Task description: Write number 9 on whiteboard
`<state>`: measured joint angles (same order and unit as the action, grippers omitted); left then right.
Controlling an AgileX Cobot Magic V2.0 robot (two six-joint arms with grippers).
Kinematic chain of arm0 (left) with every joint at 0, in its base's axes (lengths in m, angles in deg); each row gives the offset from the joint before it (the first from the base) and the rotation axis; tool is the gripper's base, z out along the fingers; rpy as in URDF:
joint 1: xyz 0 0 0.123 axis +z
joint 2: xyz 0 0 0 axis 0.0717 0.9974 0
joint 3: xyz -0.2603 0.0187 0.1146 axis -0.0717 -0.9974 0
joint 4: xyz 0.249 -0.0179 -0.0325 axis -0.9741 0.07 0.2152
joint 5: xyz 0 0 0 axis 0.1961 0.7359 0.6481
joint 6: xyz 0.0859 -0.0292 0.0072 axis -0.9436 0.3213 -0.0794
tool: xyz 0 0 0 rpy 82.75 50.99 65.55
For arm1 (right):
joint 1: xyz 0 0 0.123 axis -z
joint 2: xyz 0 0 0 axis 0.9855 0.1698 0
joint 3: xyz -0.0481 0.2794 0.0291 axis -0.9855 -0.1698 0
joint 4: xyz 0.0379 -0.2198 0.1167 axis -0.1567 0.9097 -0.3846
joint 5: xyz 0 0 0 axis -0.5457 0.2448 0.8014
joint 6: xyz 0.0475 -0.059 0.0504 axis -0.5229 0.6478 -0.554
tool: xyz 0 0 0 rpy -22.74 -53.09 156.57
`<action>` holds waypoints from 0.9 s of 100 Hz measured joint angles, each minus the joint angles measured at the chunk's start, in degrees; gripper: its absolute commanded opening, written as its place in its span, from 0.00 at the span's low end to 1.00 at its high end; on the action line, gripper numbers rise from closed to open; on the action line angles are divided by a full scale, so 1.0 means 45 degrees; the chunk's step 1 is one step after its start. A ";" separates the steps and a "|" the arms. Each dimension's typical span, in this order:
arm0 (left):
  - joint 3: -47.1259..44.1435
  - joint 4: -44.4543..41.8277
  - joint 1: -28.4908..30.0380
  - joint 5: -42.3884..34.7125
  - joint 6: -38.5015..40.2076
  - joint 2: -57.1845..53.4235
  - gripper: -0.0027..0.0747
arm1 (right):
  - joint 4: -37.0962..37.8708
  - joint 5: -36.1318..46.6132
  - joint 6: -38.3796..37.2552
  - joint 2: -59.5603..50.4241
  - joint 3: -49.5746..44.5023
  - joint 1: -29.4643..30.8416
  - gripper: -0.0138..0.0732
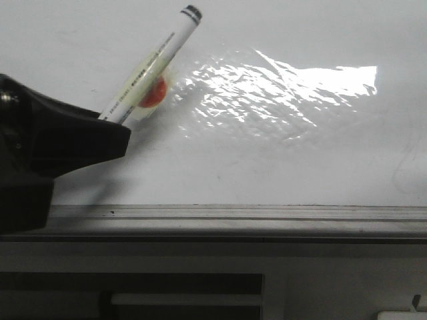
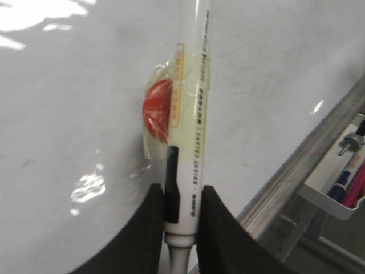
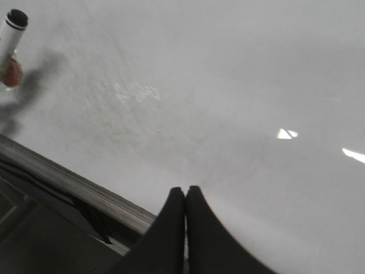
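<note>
The whiteboard (image 1: 280,160) fills the front view, glossy white with a bright glare patch and faint smudges. No number 9 shows on it. My left gripper (image 1: 113,133) is shut on a white marker (image 1: 150,70) that points up toward the board, with a red piece (image 1: 152,97) taped to its side. In the left wrist view the gripper (image 2: 183,191) clamps the marker (image 2: 191,114) between both black fingers. My right gripper (image 3: 185,189) is shut and empty over the whiteboard (image 3: 228,85). The marker's end (image 3: 11,25) shows at that view's corner.
A grey metal rail (image 1: 233,213) runs along the board's lower edge, with a dark cabinet front (image 1: 133,293) below it. A small white tray (image 2: 342,182) holding several pens hangs beside the rail. The rail also shows in the right wrist view (image 3: 68,182).
</note>
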<state>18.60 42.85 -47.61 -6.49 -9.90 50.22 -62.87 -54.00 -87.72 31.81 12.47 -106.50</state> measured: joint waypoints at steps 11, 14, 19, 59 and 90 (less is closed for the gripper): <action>0.0000 -0.1950 0.0000 -0.0273 -0.0050 -0.0147 0.01 | -0.0030 0.0303 0.0174 0.1211 0.0688 -0.1005 0.09; 0.0000 -0.2326 0.0000 -0.0452 -0.0052 -0.0147 0.01 | -0.0039 0.0365 0.0196 0.1509 0.0916 -0.1366 0.10; 0.0000 -0.2791 0.0000 -0.0713 -0.0069 -0.0169 0.01 | -0.0060 0.0425 0.0247 0.2008 0.1248 -0.1915 0.17; 0.0000 -0.4654 0.0000 -0.1249 -0.0315 -0.0196 0.01 | -0.0089 0.0481 0.0387 0.4841 0.3276 -0.5326 0.59; 0.0000 -0.5067 0.0000 -0.1352 -0.0315 -0.0196 0.01 | -0.0118 0.1224 0.0387 0.5646 0.3477 -0.5326 0.43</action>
<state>18.60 20.05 -47.61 -12.57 -11.31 49.33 -63.40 -48.49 -85.98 57.22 28.11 -130.47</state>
